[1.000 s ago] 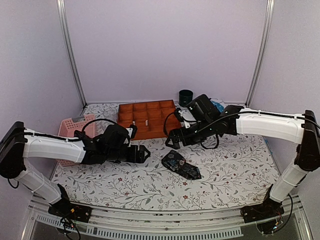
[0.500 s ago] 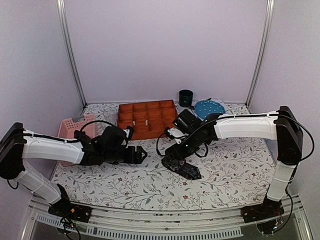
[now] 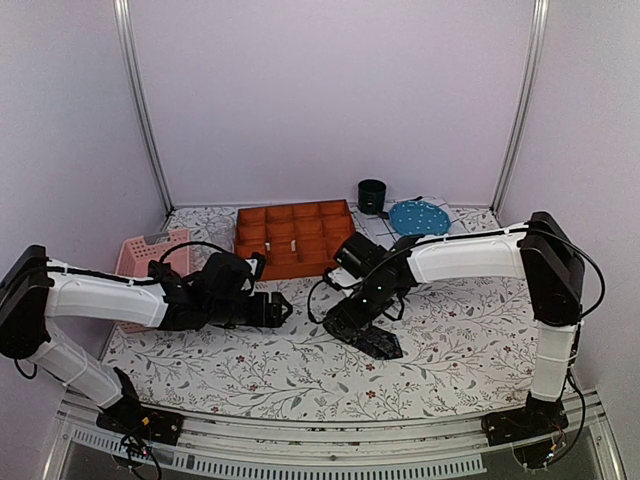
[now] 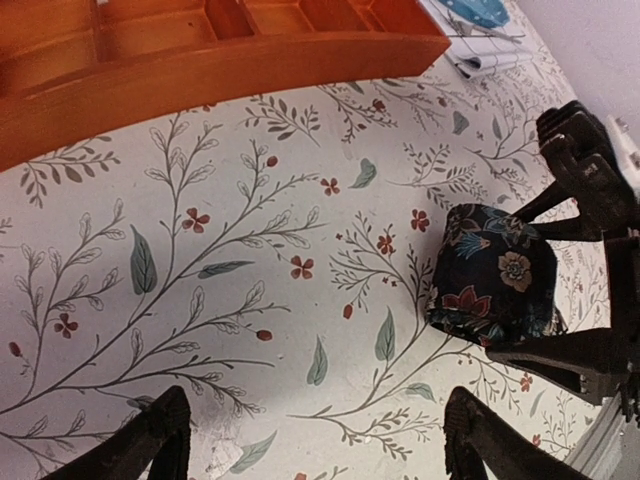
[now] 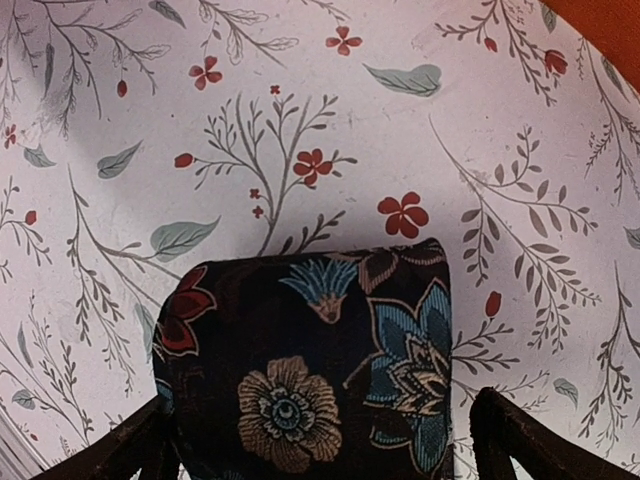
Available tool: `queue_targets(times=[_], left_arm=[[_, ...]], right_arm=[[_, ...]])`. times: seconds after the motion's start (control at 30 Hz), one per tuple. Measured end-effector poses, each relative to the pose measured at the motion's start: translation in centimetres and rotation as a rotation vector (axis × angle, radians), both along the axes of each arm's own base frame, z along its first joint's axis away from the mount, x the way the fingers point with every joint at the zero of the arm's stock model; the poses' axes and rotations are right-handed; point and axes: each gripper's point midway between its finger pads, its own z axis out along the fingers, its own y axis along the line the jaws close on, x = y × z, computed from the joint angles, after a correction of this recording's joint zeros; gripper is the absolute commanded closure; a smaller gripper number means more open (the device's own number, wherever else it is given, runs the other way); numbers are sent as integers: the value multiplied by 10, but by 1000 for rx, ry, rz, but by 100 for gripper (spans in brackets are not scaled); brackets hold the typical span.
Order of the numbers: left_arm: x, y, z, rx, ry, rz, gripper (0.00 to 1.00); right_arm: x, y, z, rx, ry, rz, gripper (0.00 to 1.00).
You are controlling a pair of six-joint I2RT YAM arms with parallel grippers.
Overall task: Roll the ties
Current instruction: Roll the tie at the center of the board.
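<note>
One tie (image 3: 378,342) lies folded into a longish strip on the flowered table; it is dark fabric with large red, blue and tan flowers. It fills the lower part of the right wrist view (image 5: 310,370) and sits at the right of the left wrist view (image 4: 490,275). My right gripper (image 3: 352,316) is low over the tie and open (image 5: 320,445), one finger on each side of it, with a small gap at the right finger. My left gripper (image 3: 283,310) is open and empty (image 4: 315,440), low over bare tablecloth to the left of the roll.
An orange compartment tray (image 3: 293,238) stands behind the grippers, its front wall near in the left wrist view (image 4: 200,60). A pink basket (image 3: 150,255) sits at far left. A dark cup (image 3: 372,195) and a blue dotted plate (image 3: 418,216) stand at the back.
My right gripper has come down onto the tie. My left gripper has drawn back slightly to the left.
</note>
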Motion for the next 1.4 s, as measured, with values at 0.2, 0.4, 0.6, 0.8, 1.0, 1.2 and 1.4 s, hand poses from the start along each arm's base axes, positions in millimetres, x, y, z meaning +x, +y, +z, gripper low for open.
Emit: queue_targets(times=[0.2, 0.4, 0.6, 0.8, 1.0, 1.2, 1.4], left_arm=[[0, 0, 0, -3, 4, -3, 15], [0, -1, -1, -6, 9, -6, 15], [-1, -1, -2, -7, 12, -8, 15], [-1, -2, -3, -7, 16, -9, 15], [-1, -2, -6, -6, 23, -13, 15], [-2, -3, -6, -7, 27, -17, 15], [-2, -6, -5, -23, 28, -28, 14]], right_arm=[[0, 0, -12, -23, 12, 14, 9], [-1, 0, -16, -33, 14, 28, 25], [-1, 0, -16, -33, 11, 44, 45], [-2, 1, -16, -29, 12, 54, 56], [-3, 2, -16, -22, 19, 54, 13], [-4, 5, -14, -2, 36, 37, 0], [-4, 7, 4, 53, 51, 2, 1]])
